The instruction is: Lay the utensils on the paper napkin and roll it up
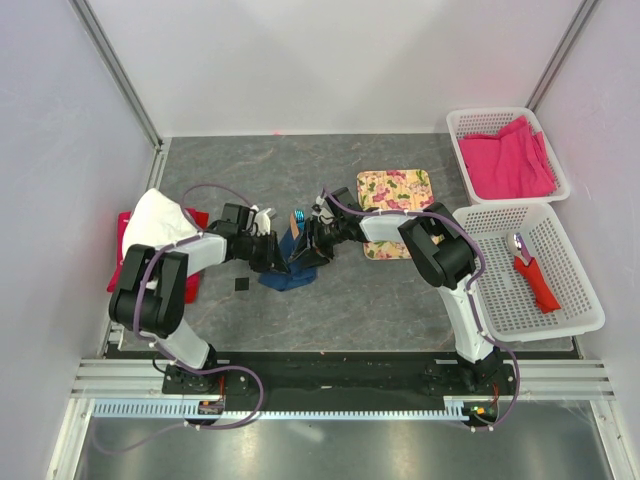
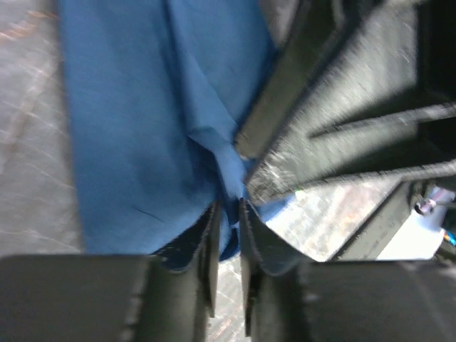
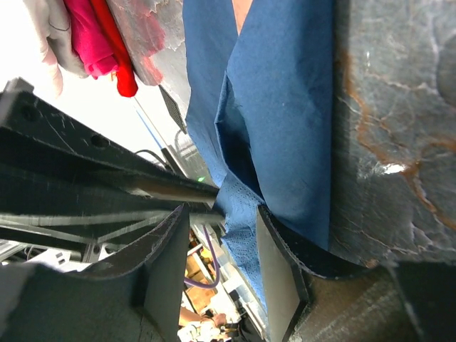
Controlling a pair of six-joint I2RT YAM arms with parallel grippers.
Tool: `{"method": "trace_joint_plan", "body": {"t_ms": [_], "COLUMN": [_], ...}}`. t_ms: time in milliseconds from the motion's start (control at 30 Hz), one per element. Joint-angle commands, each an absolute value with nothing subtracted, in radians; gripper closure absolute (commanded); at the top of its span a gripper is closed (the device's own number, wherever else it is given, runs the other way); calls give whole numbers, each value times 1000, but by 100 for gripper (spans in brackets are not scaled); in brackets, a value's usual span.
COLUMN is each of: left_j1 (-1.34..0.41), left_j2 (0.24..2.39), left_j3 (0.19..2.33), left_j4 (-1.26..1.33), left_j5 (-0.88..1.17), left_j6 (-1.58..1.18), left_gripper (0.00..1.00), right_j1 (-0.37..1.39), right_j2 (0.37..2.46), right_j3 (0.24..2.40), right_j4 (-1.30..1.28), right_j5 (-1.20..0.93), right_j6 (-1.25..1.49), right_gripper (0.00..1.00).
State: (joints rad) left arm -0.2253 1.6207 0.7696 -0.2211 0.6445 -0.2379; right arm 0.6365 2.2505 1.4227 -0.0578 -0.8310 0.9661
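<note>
Rolling step in hand: both grippers work the paper napkin [image 1: 290, 270] at the middle of the table [image 1: 400, 300]
The left gripper [image 2: 228, 206] pinches a raised fold of the blue napkin, jaws nearly together; the utensils [image 1: 297, 216] show only as a bright-blue tip and a tan handle at the bundle's far side; the right gripper [image 3: 221, 214] straddles another fold, jaws half apart, not clamped. Next, I judge, the right must close and both turn the bundle over without spilling the cutlery
</note>
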Motion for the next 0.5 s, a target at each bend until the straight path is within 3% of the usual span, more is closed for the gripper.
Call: {"method": "trace_joint_plan", "body": {"t_ms": [0, 100, 367, 467], "left_j1": [-225, -225, -224, -224], "left_j2": [1654, 1664, 1666, 1664], "left_j3": [818, 815, 818, 819], "left_j4": [-222, -232, -247, -250], "left_j5": [584, 580, 574, 577], "left_j6": [-255, -253, -252, -253], "left_gripper": [87, 93, 96, 96], "right_j1": [640, 640, 624, 617], "right_j2": [2234, 2217, 2137, 2125], "right_j3": [1405, 1411, 1413, 1393], "right_j4": [-60, -60, -89, -109], "right_j5": [-821, -828, -853, -850], "right_j6": [968, 969, 939, 919], "right_gripper": [50, 50, 50, 55]}}
